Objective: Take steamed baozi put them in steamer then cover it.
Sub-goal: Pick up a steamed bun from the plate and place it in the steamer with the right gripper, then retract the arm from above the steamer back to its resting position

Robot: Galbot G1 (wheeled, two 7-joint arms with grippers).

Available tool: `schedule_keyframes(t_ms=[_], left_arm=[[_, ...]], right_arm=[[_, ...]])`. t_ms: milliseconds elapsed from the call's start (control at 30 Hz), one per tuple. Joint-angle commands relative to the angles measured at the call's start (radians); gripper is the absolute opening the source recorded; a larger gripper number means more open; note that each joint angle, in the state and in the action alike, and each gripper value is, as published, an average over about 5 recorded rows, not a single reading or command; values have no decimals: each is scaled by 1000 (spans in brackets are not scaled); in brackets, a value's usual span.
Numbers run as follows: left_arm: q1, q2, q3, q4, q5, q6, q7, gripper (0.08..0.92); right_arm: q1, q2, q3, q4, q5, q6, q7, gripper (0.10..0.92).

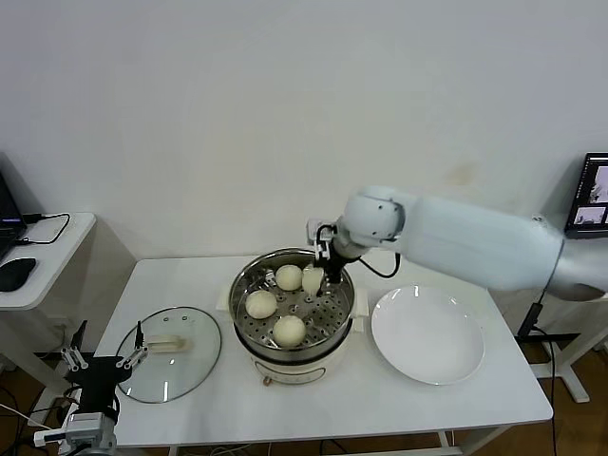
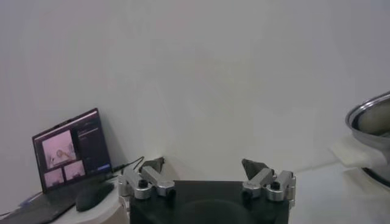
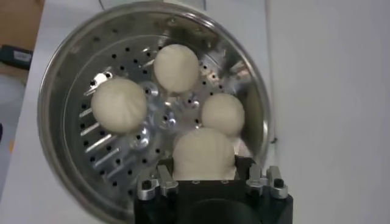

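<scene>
The steamer (image 1: 249,334) stands mid-table, a steel pot with a perforated tray on a cream base. Three baozi (image 1: 289,276) (image 1: 261,303) (image 1: 289,329) lie on its tray. My right gripper (image 1: 315,277) reaches into the pot from the right and is shut on the fourth baozi (image 1: 312,279) at the tray's far right side. In the right wrist view that baozi (image 3: 204,152) sits between the fingers (image 3: 164,176), with the other three (image 3: 177,67) (image 3: 119,103) (image 3: 223,113) on the tray beyond. My left gripper (image 1: 95,366) is parked low, off the table's left front corner, open and empty.
A glass lid (image 1: 169,353) with a cream handle lies on the table left of the steamer. A flat white plate (image 1: 427,334) lies to its right. A side desk with a mouse (image 1: 14,274) stands far left. The left wrist view shows a laptop (image 2: 73,149) and the steamer's rim (image 2: 372,122).
</scene>
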Motion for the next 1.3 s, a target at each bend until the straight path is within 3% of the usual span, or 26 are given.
schedule_keyframes(t_ms=[33, 200, 400, 567, 733, 933, 1100, 1300], left_arm=[[-1, -2, 0, 5, 0, -1, -1, 823], [-1, -6, 3, 1, 2, -1, -2, 823], [0, -3, 3, -3, 2, -1, -1, 823], [-4, -1, 3, -3, 0, 0, 0, 823], [-12, 0, 8, 9, -2, -1, -1, 823], [-20, -3, 15, 28, 1, -24, -3, 823], [-26, -2, 20, 49, 2, -36, -7, 823], [-49, -23, 60, 83, 17, -49, -9, 823]], right_arm=[[-50, 46, -27, -35, -51, -30, 29, 628], [-73, 24, -6, -27, -56, -29, 40, 639], [-60, -35, 44, 38, -38, -29, 46, 776], [-45, -153, 127, 155, -26, 17, 74, 821], [-164, -311, 259, 298, 34, 90, 297, 823], [-704, -455, 674, 393, 42, 307, 625, 823], [-1235, -357, 1157, 381, -110, 506, 693, 823], [-1630, -9, 1622, 311, -390, 760, 639, 823]])
